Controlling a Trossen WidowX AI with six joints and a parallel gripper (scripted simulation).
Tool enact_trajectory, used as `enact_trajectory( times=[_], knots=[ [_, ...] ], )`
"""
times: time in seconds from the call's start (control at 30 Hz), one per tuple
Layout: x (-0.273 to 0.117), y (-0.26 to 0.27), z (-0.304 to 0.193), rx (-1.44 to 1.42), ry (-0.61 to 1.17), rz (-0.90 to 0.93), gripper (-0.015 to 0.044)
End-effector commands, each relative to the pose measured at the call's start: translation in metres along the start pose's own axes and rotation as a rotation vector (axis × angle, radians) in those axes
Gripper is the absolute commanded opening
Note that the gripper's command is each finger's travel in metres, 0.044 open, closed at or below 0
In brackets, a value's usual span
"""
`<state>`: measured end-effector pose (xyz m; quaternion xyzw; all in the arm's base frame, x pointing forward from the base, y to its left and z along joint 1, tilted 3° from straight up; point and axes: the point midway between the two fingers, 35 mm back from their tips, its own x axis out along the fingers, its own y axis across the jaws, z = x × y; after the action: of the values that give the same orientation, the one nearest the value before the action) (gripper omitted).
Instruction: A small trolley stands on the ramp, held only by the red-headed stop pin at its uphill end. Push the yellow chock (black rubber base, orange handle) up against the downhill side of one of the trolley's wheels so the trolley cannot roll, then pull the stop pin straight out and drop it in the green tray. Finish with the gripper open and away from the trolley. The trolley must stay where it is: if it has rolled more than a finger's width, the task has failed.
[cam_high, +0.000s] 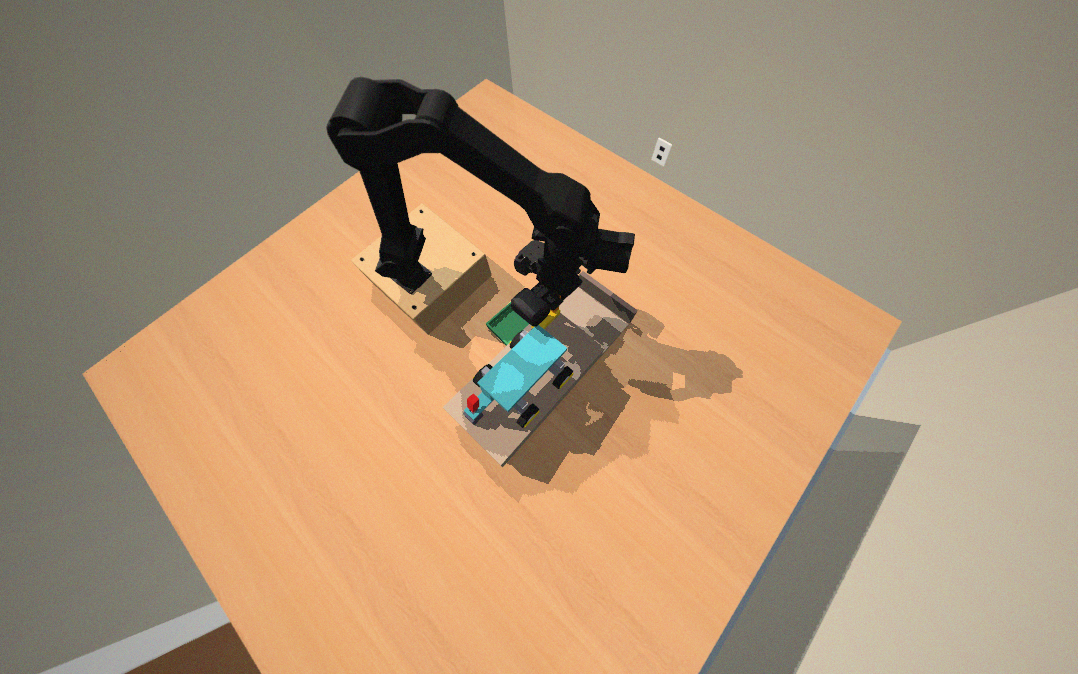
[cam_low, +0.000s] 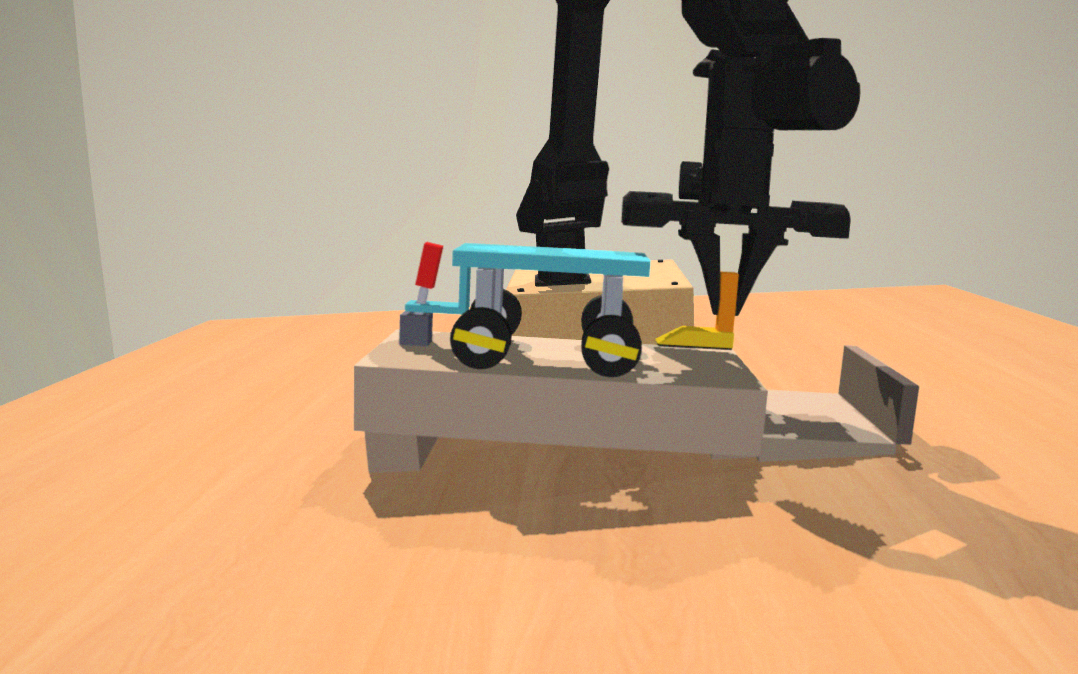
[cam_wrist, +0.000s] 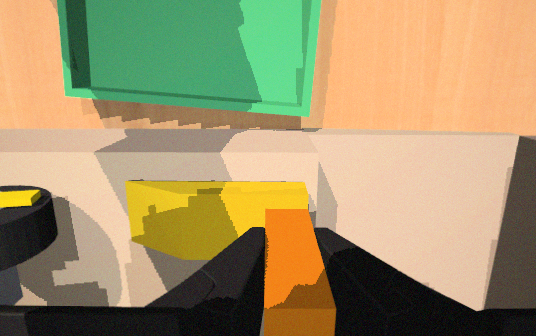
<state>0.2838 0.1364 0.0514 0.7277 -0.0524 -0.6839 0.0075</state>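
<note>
My gripper (cam_low: 726, 309) (cam_wrist: 288, 241) is shut on the upright orange handle of the yellow chock (cam_high: 550, 318) (cam_low: 696, 338) (cam_wrist: 250, 200). The chock is low over the far side of the ramp (cam_high: 494, 443) (cam_low: 556, 410), thin end toward the trolley. A gap separates it from the far downhill wheel (cam_low: 607, 309) (cam_wrist: 25, 230); I cannot tell whether its base touches the ramp. The cyan-topped trolley (cam_high: 523, 369) (cam_low: 548, 259) stands on the ramp. The red-headed stop pin (cam_high: 473, 402) (cam_low: 429, 264) stands in its uphill bracket. The green tray (cam_high: 506, 324) (cam_wrist: 165, 50) lies beside the ramp's far side.
A lower run-out plate (cam_low: 802, 406) (cam_wrist: 400, 200) extends from the ramp's downhill end to an upright end wall (cam_high: 608, 296) (cam_low: 876, 391). The wooden base block (cam_high: 453, 238) (cam_low: 612, 313) of the arm stands behind the ramp, on the tray's side.
</note>
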Motion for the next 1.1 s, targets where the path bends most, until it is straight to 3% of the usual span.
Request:
enact_trajectory(
  times=[0.0, 1.07],
  knots=[
    [0.005, 0.002, 0.001, -0.004, -0.001, 0.005, 0.0],
    [0.003, 0.029, -0.001, -0.004, -0.001, 0.007, 0.0]
  ],
)
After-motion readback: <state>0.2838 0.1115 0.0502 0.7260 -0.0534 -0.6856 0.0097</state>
